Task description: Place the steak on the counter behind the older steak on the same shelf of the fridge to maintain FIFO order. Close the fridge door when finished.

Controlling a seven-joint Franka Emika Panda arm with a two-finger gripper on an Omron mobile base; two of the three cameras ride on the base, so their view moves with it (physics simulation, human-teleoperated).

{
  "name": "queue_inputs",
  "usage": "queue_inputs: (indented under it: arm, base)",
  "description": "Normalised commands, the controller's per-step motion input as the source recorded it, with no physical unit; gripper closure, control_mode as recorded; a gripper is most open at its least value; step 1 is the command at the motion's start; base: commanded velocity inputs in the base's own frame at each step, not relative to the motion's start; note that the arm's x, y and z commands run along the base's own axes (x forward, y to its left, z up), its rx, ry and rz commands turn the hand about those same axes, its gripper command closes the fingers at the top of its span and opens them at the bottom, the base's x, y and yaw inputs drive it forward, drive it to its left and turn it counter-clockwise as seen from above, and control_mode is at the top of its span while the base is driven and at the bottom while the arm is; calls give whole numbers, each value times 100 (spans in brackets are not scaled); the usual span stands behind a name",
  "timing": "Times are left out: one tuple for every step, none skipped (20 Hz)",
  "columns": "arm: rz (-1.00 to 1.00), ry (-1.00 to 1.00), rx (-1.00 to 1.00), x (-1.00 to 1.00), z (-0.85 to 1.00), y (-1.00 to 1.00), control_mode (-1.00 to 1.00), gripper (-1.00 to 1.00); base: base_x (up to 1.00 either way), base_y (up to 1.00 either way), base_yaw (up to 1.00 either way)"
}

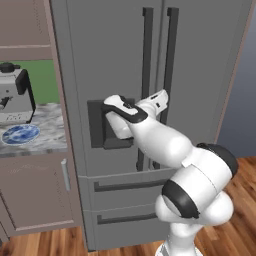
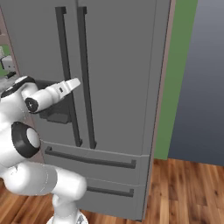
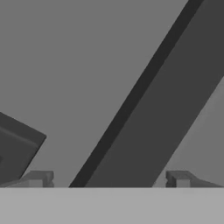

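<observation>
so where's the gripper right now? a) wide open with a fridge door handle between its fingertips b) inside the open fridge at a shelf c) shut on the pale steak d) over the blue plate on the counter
a: in the hand view the gripper has both fingertips spread wide with a long dark handle running between them, and the fridge doors are closed.

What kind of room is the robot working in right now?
A home kitchen, most likely: a grey French-door fridge, a marbled counter holding a coffee machine and a blue plate, and mauve cabinets below.
</observation>
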Motion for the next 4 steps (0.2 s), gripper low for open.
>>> queue_inputs:
  arm:
    - [-23,0,0,67,0,19,-100,-100]
    - [-23,0,0,69,0,18,-100,-100]
    - [-23,0,0,71,0,19,-100,-100]
    - [-23,0,0,71,0,18,-100,-100]
  base:
    - [0,0,0]
    - [0,0,0]
    - [0,0,0]
    - [0,0,0]
